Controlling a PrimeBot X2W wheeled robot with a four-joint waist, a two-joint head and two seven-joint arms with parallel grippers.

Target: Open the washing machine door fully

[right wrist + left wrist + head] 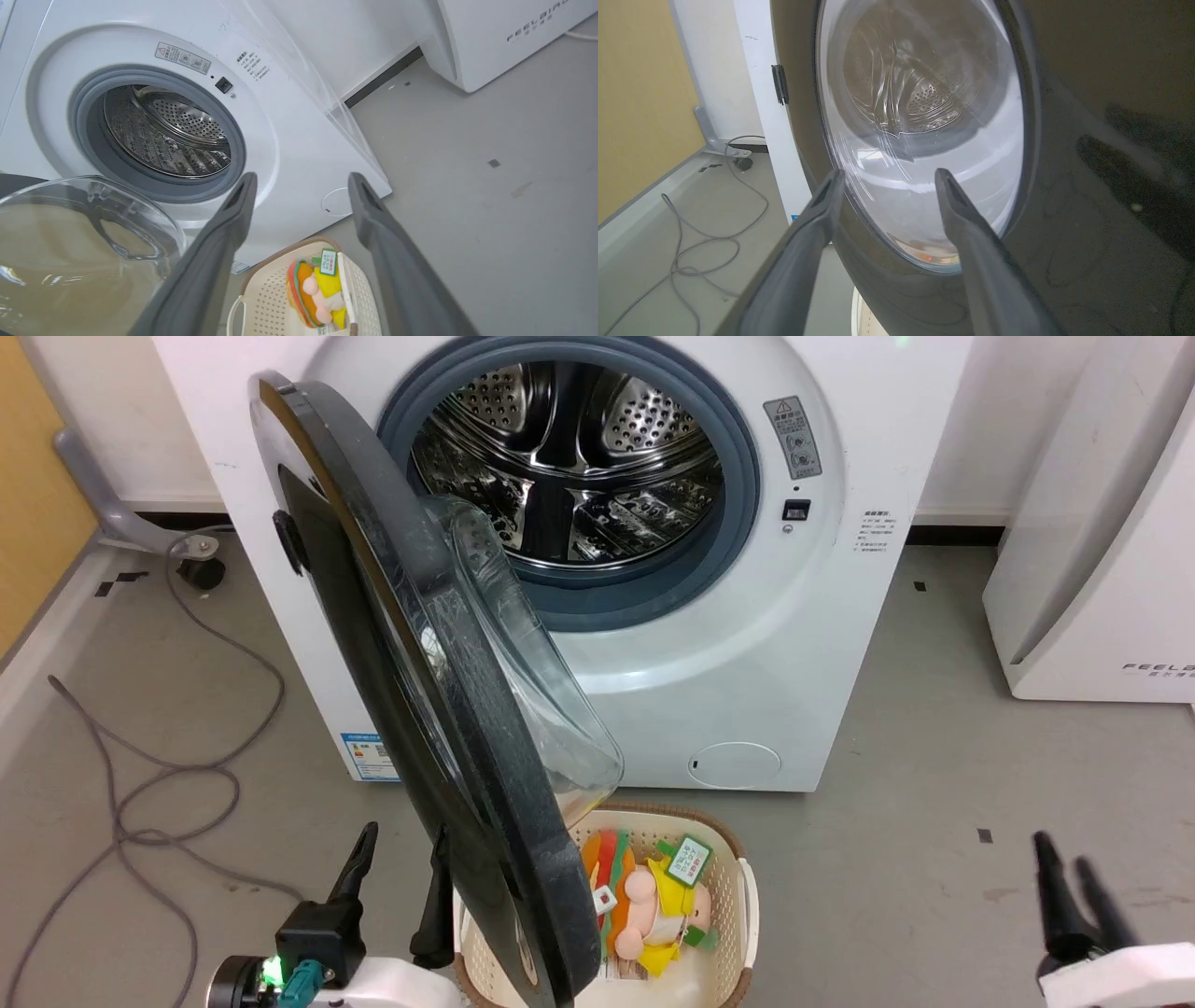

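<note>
Grey floor [934, 756], washing machine door [467, 747] half-swung, left claw [404, 833] spread beside its edge

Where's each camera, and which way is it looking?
Head view: on the head, looking down at the big white washing machine and round glossy black door; left claw, right claw show.
Left wrist view: left arm, facing the door's outer face; own fingers show.
Right wrist view: right arm, facing the steel drum; own fingers show.
Shared by head, right wrist: cream plastic basket.
</note>
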